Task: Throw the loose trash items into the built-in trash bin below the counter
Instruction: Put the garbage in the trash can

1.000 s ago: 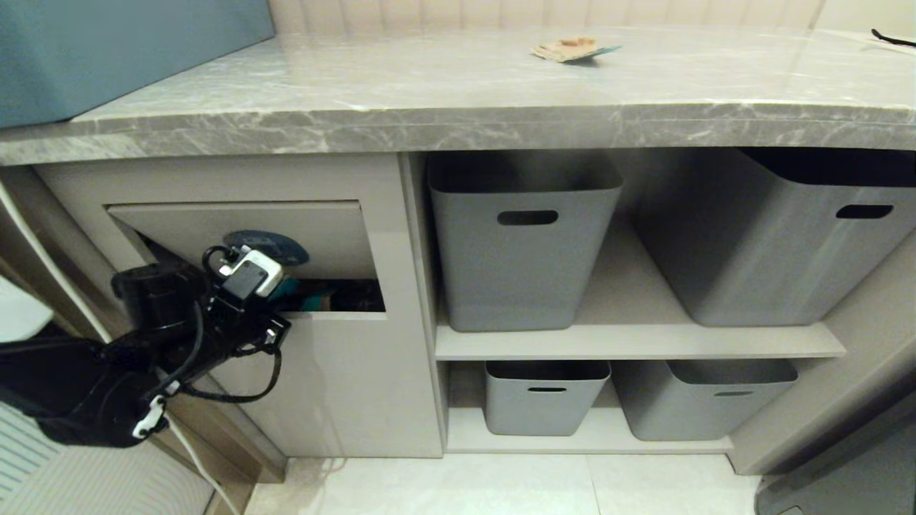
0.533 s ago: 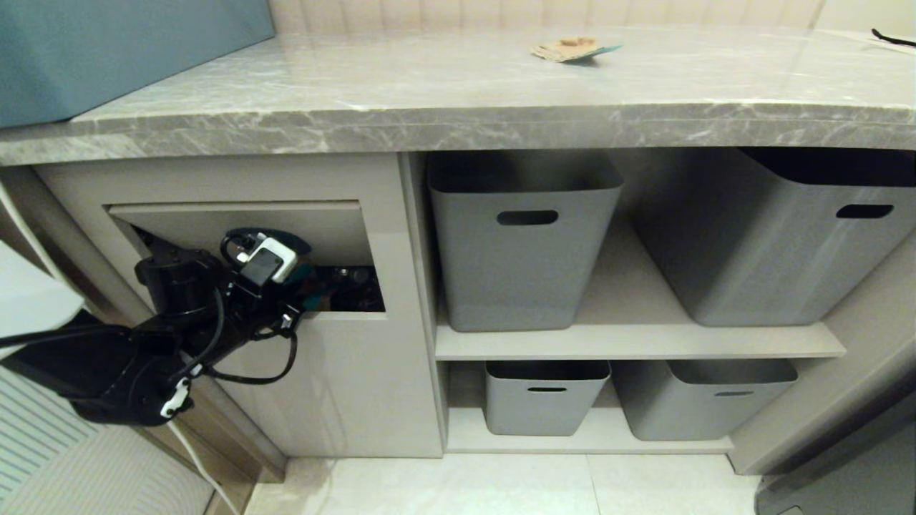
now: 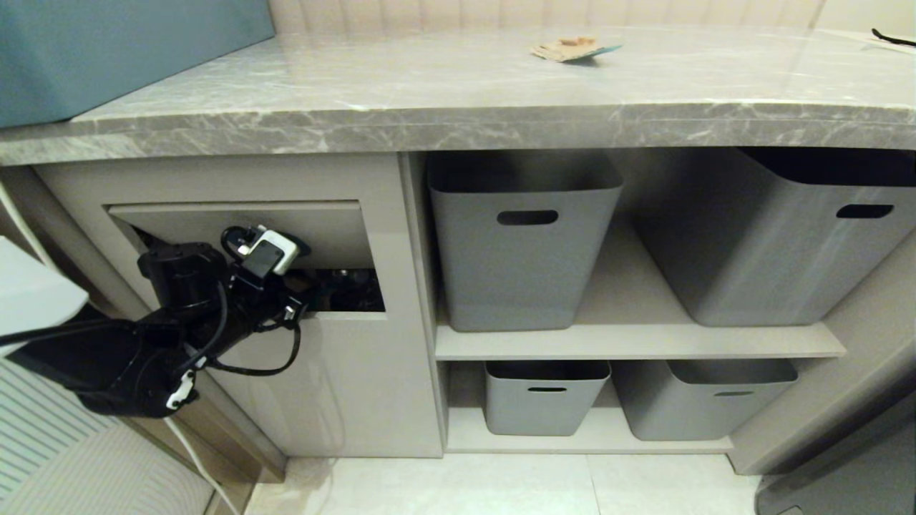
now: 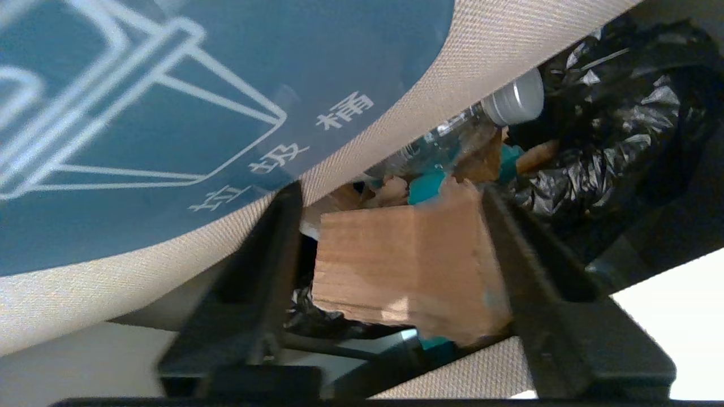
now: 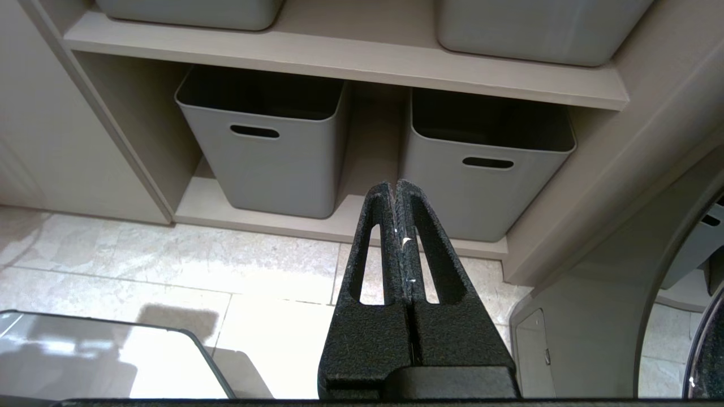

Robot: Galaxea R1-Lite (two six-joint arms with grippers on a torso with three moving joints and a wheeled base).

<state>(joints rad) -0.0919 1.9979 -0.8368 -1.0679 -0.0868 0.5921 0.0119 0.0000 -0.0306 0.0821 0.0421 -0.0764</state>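
One cardboard scrap (image 4: pixel 407 271) between left pincer's (image 4: pixel 390 254) parted fingers.

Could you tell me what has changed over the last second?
The left gripper pushed further into the bin flap opening, and its fingers have spread around the cardboard scrap. The card piece on the counter and the parked right gripper stayed put.

Four grey baskets (image 3: pixel 524 243) on open shelves; teal-blue box (image 3: pixel 107 50) upper left; black strap (image 3: pixel 891 37) far right.
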